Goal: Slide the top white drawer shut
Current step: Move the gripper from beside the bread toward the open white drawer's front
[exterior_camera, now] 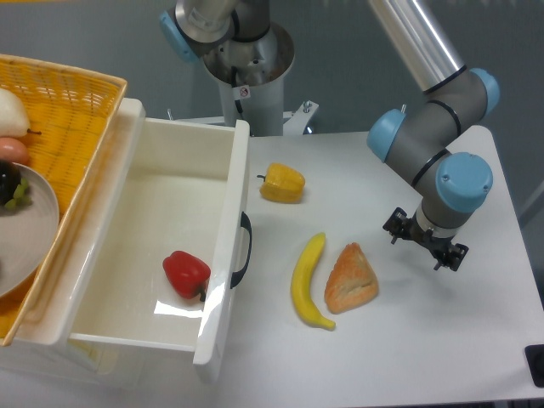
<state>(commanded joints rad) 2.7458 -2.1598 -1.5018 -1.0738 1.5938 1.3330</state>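
- The drawer [161, 246] stands pulled open, well off at nine o'clock from my pincer [425, 240].
- My pincer is released.

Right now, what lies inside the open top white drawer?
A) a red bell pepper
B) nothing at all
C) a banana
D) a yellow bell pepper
A: a red bell pepper lies on the floor of the top white drawer, near its front panel, while the banana and the yellow bell pepper lie outside on the table.
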